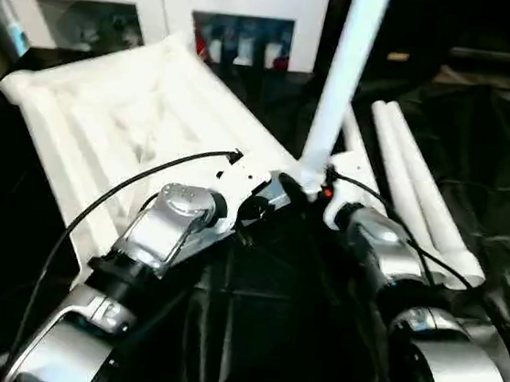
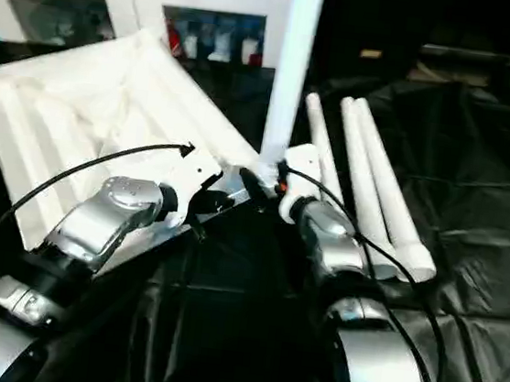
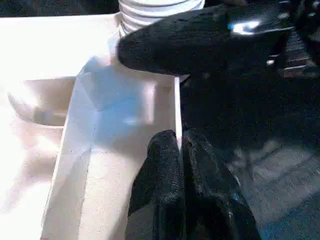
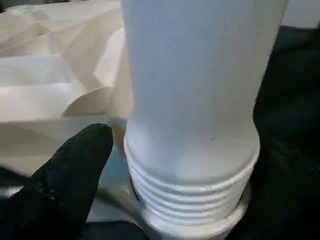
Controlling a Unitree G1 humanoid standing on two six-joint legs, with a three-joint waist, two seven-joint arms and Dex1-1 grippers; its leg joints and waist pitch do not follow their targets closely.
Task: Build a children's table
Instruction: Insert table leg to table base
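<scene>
The white plastic rectangular tabletop (image 1: 142,132) is lying ribbed side up on the black plastic sheet (image 2: 464,298), and the left gripper (image 3: 177,150) is pinching the thin rim wall of its near corner, its two black fingers pressed together on that edge. Just beyond those fingers, one long white tapered tube leg (image 1: 346,81) is standing upright in the round corner socket, its threaded end (image 4: 185,195) seated at the socket mouth. The right gripper (image 4: 165,165) is sitting around the leg's base with its fingers spread wide on either side, not squeezing. The step in hand looks like screwing this leg home: it would go best if the left grip keeps holding the tabletop from turning while the right closes squarely on the tube low down and twists without tilting it, since a leaning leg could cross the threads. Three more white tube legs (image 2: 375,186) are lying side by side on the sheet, just outboard of the right gripper. Behind the tabletop, white cabinets with glass fronts (image 1: 165,6) are lining the room.
</scene>
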